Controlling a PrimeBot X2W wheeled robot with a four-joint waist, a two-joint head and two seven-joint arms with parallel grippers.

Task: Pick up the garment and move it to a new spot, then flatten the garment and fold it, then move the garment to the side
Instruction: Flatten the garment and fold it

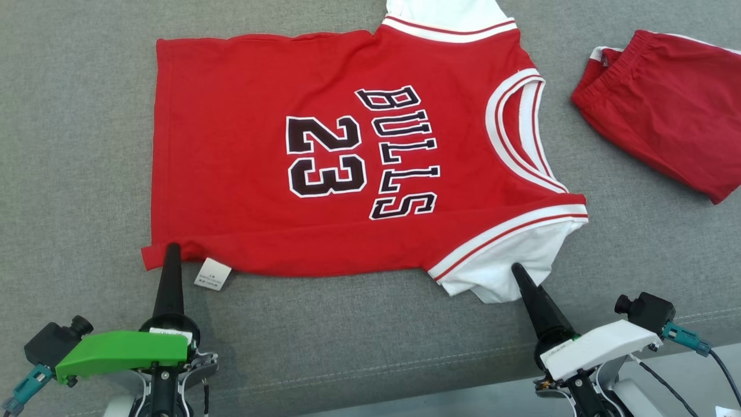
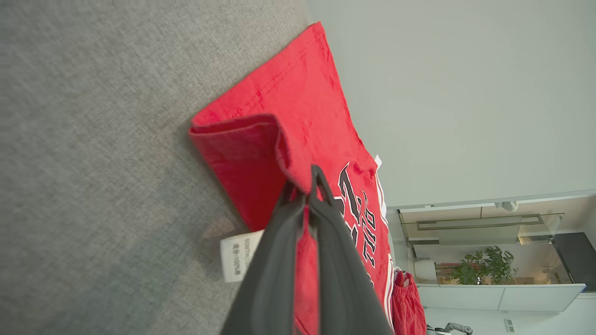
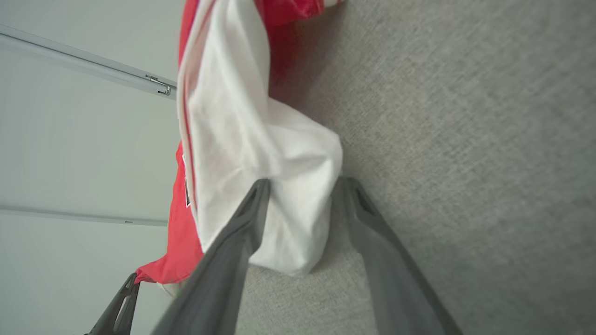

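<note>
The garment [image 1: 347, 156] is a red jersey with "BULLS 23" on it and white sleeves, spread flat on a grey fabric surface [image 1: 75, 145]. My left gripper [image 1: 172, 248] is shut on the jersey's near-left hem corner. In the left wrist view the red cloth [image 2: 260, 153] is pinched between the closed fingers [image 2: 298, 242], beside a white label [image 2: 237, 256]. My right gripper [image 1: 515, 269] stands open at the near white sleeve [image 1: 509, 255]. In the right wrist view that sleeve [image 3: 242, 139] lies between the spread fingertips [image 3: 258, 190].
A pair of red shorts [image 1: 666, 110] lies at the far right of the grey surface. The surface's front seam [image 1: 405, 356] runs just ahead of my wrists. Bare grey fabric stretches to the left of the jersey.
</note>
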